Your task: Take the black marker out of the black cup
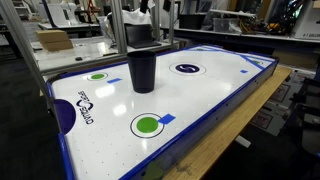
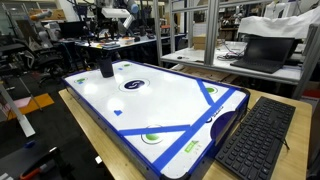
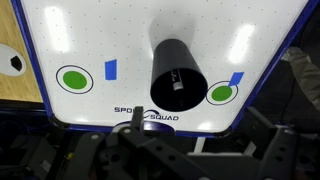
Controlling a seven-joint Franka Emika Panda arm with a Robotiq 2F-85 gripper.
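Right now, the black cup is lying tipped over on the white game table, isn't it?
Not quite. The cup is on the white game table, but it stands upright and is not tipped over. An exterior view shows it from the side.

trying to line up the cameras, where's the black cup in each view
Exterior view: black cup stands upright, top centre, on the white table.
Exterior view: black cup looks tiny, at the table's far left end.
Wrist view: black cup at centre, seen from above.
Shared landmark: the table's green circles.
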